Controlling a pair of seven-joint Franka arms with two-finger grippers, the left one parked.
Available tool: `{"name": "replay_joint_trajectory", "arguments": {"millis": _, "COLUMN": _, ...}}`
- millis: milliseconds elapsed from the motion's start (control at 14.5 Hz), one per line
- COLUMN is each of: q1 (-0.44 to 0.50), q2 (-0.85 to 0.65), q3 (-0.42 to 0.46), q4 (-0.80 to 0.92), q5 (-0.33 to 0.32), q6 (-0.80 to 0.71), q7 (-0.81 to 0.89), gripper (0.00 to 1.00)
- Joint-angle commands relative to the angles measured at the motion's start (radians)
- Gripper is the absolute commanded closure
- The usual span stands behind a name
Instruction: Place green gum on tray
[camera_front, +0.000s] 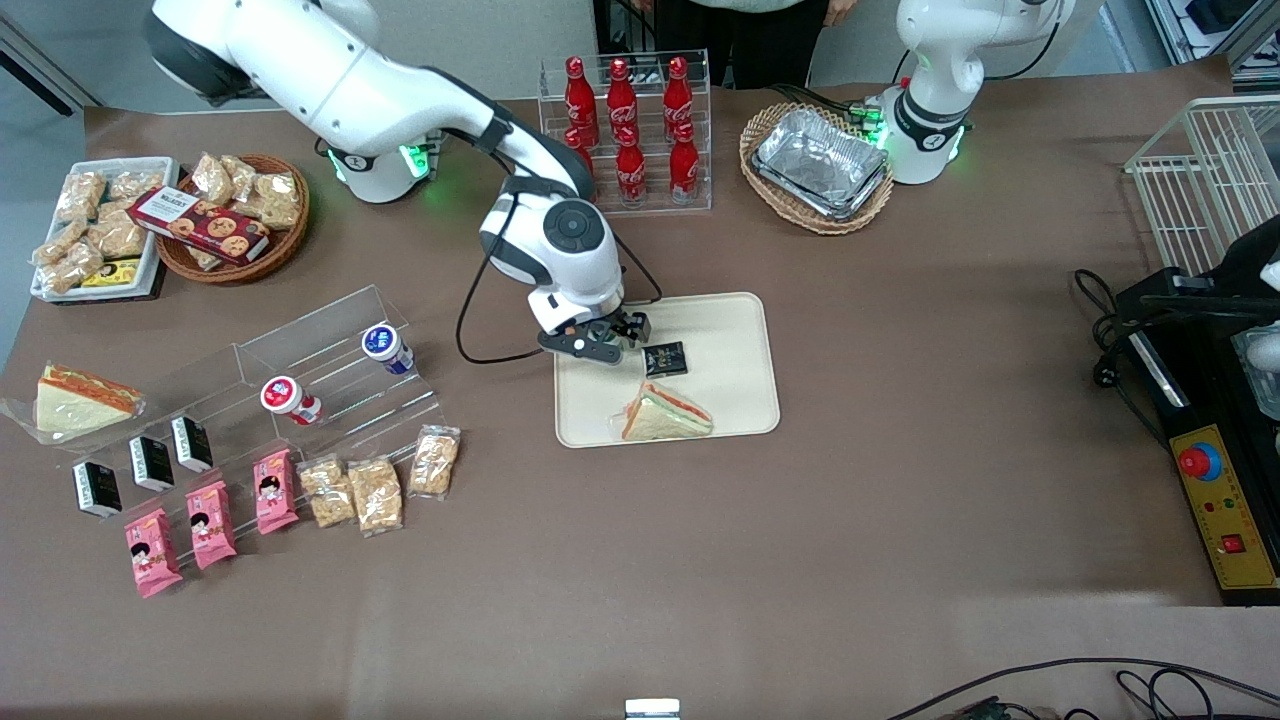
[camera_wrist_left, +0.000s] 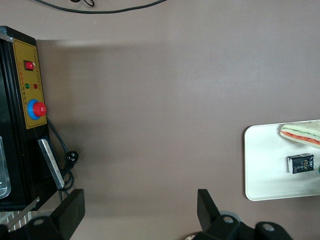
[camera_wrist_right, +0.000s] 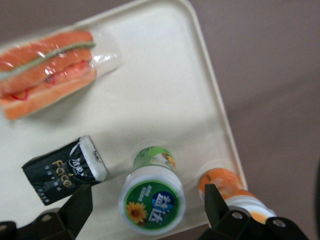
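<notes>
The green gum (camera_wrist_right: 152, 200) stands upright on the beige tray (camera_wrist_right: 150, 90), white lid with green label facing the wrist camera. My right gripper (camera_wrist_right: 146, 195) is open just above it, one finger on each side, neither touching the bottle. In the front view the gripper (camera_front: 600, 345) hangs over the tray (camera_front: 720, 330) at its edge toward the working arm, and the gum is hidden under it. The tray also shows in the left wrist view (camera_wrist_left: 265, 165).
On the tray lie an orange-lidded bottle (camera_wrist_right: 222, 185) by the rim, a black packet (camera_front: 665, 358) and a wrapped sandwich (camera_front: 665, 415). An acrylic stand holds red-lidded (camera_front: 290, 398) and blue-lidded (camera_front: 385, 347) bottles. A cola rack (camera_front: 625, 130) and a foil-tray basket (camera_front: 820, 165) stand farther from the camera.
</notes>
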Motion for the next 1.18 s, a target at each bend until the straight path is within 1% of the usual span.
{"name": "replay_joint_trajectory", "arguments": {"millis": 0, "q1": -0.01, "q2": -0.171, "q3": 0.016, "q4": 0.022, "q5": 0.034, "q6": -0.182, "q7": -0.057, "gripper": 0.0}}
{"name": "replay_joint_trajectory", "arguments": {"millis": 138, "q1": -0.039, "q2": -0.263, "q3": 0.009, "q4": 0.058, "q5": 0.161, "q6": -0.286, "q7": -0.219, "gripper": 0.0}}
{"name": "replay_joint_trajectory", "arguments": {"millis": 277, "q1": -0.108, "q2": -0.282, "q3": 0.009, "q4": 0.18, "q5": 0.279, "q6": -0.475, "q7": -0.377, "gripper": 0.0}}
{"name": "replay_joint_trajectory", "arguments": {"millis": 346, "q1": -0.148, "q2": -0.282, "q3": 0.008, "q4": 0.24, "q5": 0.313, "q6": -0.568, "q7": -0.433, "gripper": 0.0}}
{"name": "replay_joint_trajectory", "arguments": {"millis": 415, "q1": -0.188, "q2": -0.282, "q3": 0.009, "q4": 0.288, "q5": 0.32, "q6": -0.621, "q7": -0.492, "gripper": 0.0}}
{"name": "replay_joint_trajectory", "arguments": {"millis": 553, "q1": -0.274, "q2": -0.291, "q3": 0.009, "q4": 0.337, "q5": 0.321, "q6": -0.679, "q7": -0.623, "gripper": 0.0}}
{"name": "replay_joint_trajectory", "arguments": {"millis": 691, "q1": -0.352, "q2": -0.31, "q3": 0.009, "q4": 0.342, "q5": 0.323, "q6": -0.71, "q7": -0.759, "gripper": 0.0}}
{"name": "replay_joint_trajectory", "arguments": {"millis": 830, "q1": -0.403, "q2": -0.33, "q3": 0.008, "q4": 0.341, "q5": 0.321, "q6": -0.747, "q7": -0.835, "gripper": 0.0}}
{"name": "replay_joint_trajectory", "arguments": {"millis": 899, "q1": -0.444, "q2": -0.336, "q3": 0.008, "q4": 0.342, "q5": 0.321, "q6": -0.752, "q7": -0.89, "gripper": 0.0}}
{"name": "replay_joint_trajectory", "arguments": {"millis": 968, "q1": -0.482, "q2": -0.334, "q3": 0.006, "q4": 0.342, "q5": 0.326, "q6": -0.753, "q7": -0.969, "gripper": 0.0}}
{"name": "replay_joint_trajectory", "arguments": {"millis": 1037, "q1": -0.501, "q2": -0.354, "q3": -0.007, "q4": 0.342, "q5": 0.338, "q6": -0.758, "q7": -1.069, "gripper": 0.0}}
{"name": "replay_joint_trajectory", "arguments": {"millis": 1106, "q1": -0.506, "q2": -0.371, "q3": -0.05, "q4": 0.341, "q5": 0.341, "q6": -0.756, "q7": -1.153, "gripper": 0.0}}
